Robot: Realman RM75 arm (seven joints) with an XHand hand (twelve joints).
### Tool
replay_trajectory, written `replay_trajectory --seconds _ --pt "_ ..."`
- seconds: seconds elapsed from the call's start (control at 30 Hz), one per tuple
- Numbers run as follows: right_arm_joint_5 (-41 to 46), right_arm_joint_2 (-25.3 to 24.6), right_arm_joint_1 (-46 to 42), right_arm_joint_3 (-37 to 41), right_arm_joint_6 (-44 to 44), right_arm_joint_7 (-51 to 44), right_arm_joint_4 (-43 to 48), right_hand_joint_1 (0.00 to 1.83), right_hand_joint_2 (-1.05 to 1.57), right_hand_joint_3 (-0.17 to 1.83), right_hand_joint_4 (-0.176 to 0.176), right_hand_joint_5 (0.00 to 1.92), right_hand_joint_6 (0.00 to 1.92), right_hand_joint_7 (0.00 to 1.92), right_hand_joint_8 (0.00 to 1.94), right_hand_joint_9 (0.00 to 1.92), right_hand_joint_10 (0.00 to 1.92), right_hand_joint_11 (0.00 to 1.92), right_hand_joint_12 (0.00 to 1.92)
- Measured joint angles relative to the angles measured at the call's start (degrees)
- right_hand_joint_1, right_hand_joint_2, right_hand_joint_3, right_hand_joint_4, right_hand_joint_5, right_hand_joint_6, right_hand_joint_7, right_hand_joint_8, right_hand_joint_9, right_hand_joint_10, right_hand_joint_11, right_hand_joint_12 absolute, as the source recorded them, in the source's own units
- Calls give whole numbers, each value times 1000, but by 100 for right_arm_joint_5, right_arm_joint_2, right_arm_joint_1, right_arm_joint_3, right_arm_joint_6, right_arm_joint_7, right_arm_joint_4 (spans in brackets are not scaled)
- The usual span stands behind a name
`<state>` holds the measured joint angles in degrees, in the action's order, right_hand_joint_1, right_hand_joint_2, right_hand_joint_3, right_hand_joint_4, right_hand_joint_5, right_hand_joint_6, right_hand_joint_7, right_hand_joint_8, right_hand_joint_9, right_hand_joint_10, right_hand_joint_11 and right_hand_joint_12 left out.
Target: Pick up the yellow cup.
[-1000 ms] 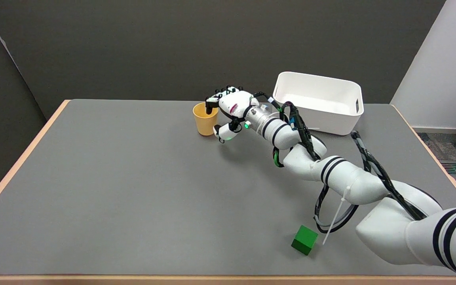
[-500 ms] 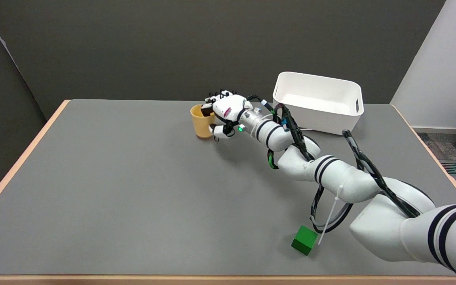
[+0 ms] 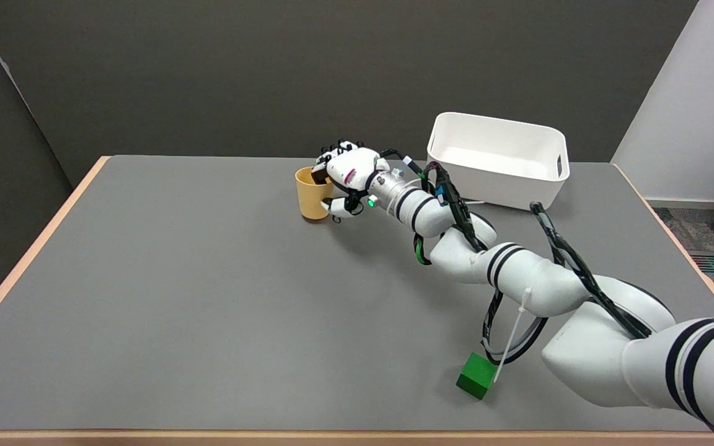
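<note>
The yellow cup (image 3: 308, 197) stands upright on the grey table (image 3: 177, 297), towards the far middle. My right hand (image 3: 343, 178) is pressed against the cup's right side. Its dark fingertips (image 3: 320, 174) hook over the rim into the cup's mouth, and the thumb (image 3: 336, 209) presses on the outer wall lower down. The cup's right wall is pinched between them. The cup's base looks to be on the table still. The hand hides the cup's right edge.
A white bin (image 3: 498, 158) sits at the far right of the table, behind my forearm. A green cube (image 3: 476, 375) lies near the front edge, close under my upper arm. A cable and a white zip tie hang from the arm above the cube.
My right hand has moved left onto the cup and closed, the thumb coming in against the wall. The cup has slid a little to the left with it.
</note>
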<state>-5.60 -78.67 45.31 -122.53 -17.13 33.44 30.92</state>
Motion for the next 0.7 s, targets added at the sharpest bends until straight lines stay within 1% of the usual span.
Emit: replay_trajectory --seconds 0.33,0.63,0.7 --pt "19 74 -44 307 -125 -373 229 859 1097 478 108 629 1621 428 546 273 664 86 1060" --pt "51 398 -295 1056 -185 -900 1056 862 1089 482 115 637 1610 443 559 287 684 108 1097" --pt "93 500 -375 1258 -193 -1044 1267 860 1081 489 129 643 1602 451 565 290 689 115 1106"
